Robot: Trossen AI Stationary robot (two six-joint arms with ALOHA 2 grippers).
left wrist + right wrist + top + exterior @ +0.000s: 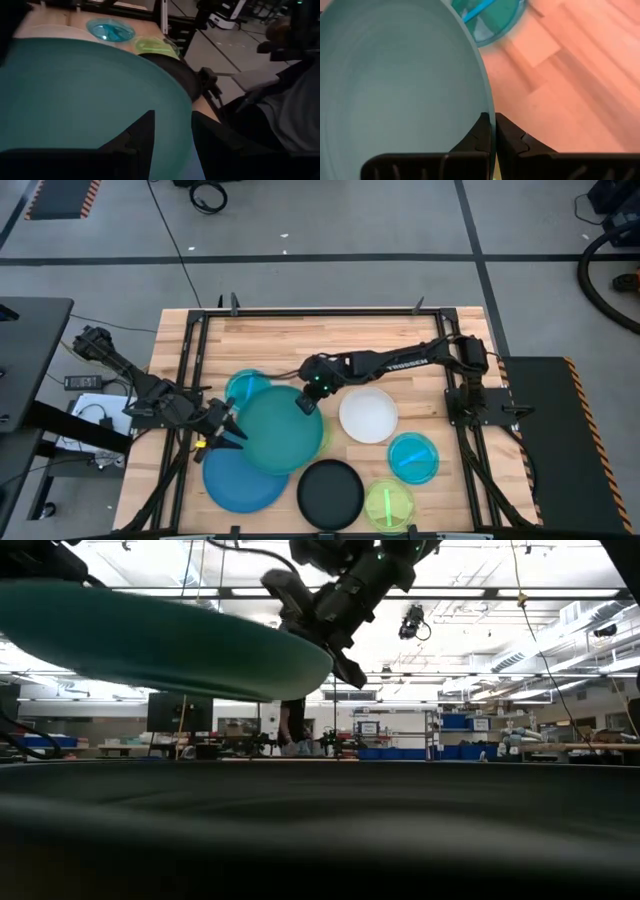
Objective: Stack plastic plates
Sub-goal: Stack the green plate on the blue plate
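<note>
The large teal plate [275, 430] hangs in the air above the table's middle, over part of the large blue plate [235, 480], which lies flat near the near edge. My right gripper [308, 402] is shut on the teal plate's far-right rim. My left gripper [228, 430] is open at the plate's left rim. In the left wrist view its fingers [145, 140] stand either side of that rim. A small cyan plate [243, 385] peeks out from under the teal plate's far-left side, and a lime sliver [325, 435] shows at its right. My right gripper [492, 132] pinches the teal plate's rim [485, 107] between its two fingers, reaching in from the table's right and slanting downward. The plate [150, 640] is lifted clear of the table and slightly tilted. My left gripper [172, 140]: I cannot tell whether it touches the rim.
On the table's right half lie a white plate [368, 415], a small cyan plate [413, 457], a black plate [330, 493] and a lime-green plate [388, 505]. Bare wood shows along the far edge. A metal frame [300, 312] borders the table.
</note>
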